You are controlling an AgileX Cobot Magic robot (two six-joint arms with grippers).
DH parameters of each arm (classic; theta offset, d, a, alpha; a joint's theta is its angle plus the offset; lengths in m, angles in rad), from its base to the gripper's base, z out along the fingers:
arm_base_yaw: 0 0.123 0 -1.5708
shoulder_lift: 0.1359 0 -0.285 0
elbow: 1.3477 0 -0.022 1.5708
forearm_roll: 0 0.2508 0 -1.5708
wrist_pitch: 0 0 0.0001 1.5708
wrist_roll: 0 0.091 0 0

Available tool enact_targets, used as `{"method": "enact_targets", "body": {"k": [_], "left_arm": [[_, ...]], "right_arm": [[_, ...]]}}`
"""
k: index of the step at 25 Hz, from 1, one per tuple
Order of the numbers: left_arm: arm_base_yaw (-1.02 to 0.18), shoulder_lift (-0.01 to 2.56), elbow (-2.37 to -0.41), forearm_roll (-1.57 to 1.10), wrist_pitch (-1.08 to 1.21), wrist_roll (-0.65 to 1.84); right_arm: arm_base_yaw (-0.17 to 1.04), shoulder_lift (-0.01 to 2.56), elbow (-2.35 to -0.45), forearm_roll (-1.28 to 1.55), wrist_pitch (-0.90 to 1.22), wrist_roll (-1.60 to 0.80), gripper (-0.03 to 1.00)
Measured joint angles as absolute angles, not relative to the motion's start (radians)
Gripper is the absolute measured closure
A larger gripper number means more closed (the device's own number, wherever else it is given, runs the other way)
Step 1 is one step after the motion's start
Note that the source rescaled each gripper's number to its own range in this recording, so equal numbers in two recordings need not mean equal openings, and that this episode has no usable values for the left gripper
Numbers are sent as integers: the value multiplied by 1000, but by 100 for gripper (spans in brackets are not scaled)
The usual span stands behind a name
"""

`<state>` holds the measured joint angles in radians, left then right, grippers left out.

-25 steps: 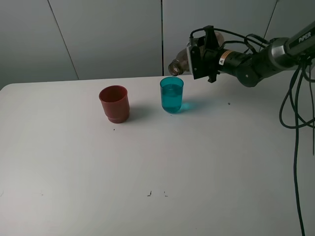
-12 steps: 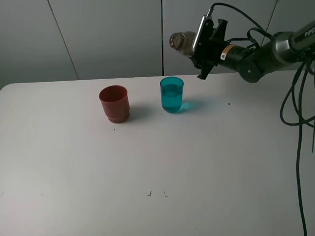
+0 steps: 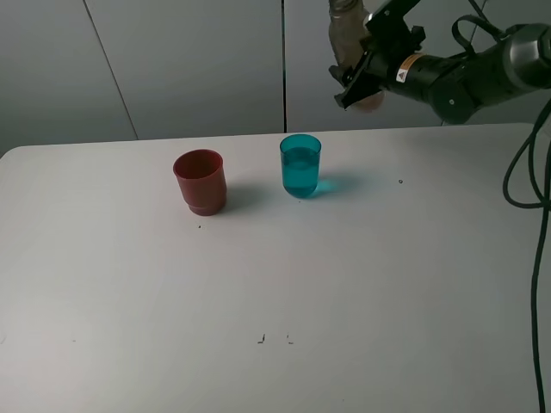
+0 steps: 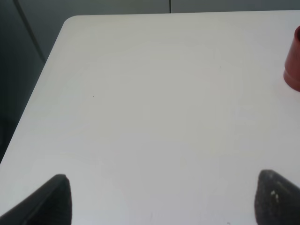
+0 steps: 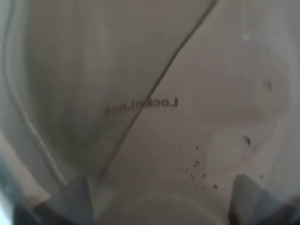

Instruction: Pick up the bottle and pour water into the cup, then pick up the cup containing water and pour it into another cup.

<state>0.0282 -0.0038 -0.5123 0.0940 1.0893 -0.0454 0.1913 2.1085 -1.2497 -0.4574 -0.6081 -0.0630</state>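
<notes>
A tall, slim, smoky grey-brown translucent plastic bottle point(image 3: 346, 34) hangs at the upper right of the exterior view, high over the table. It is close to upright and slightly tilted, with its neck cut off by the top edge and its rounded base lowest. The right gripper point(image 3: 360, 67), black and angular, is clenched on the bottle's body from the right side. In the right wrist view the bottle point(image 5: 154, 93) fills the picture as a cloudy, smooth wall with faint moulded lettering and small dark specks. The gripper point(image 5: 164, 199) shows only as two blurred dark fingertips point(image 5: 79, 197) pressed along it.

A teal-blue translucent plastic tumbler with straight smooth sides, the teal cup point(image 3: 300, 165), stands just above the centre of the frame, with liquid showing a little below its rim. Left of it and apart stands the red cup point(image 3: 200, 181), squat, opaque plastic with a stepped narrower base. Both stand on the matte white table point(image 3: 275, 292), which has rounded corners, in front of a grey panelled wall point(image 3: 172, 60).

The left gripper point(image 4: 166, 206) is released, with its dark fingertips point(image 4: 56, 199) spread wide above bare tabletop point(image 4: 150, 93), and the red cup point(image 4: 294, 65) shows at the frame's edge.
</notes>
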Motion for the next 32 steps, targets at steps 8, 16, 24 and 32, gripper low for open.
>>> {"method": "enact_targets", "body": {"k": [8, 16, 24, 32], "left_arm": [[28, -4, -512, 94, 1089, -45], [28, -4, -512, 94, 1089, -45], [28, -4, -512, 94, 1089, -45], [28, -4, -512, 94, 1089, -45]], "right_arm": [[171, 2100, -1157, -410, -647, 136, 97], [80, 2100, -1127, -415, -697, 286, 97], [-5, 2117, -1127, -438, -707, 341, 97], [-30, 2199, -1127, -442, -731, 275, 97]]}}
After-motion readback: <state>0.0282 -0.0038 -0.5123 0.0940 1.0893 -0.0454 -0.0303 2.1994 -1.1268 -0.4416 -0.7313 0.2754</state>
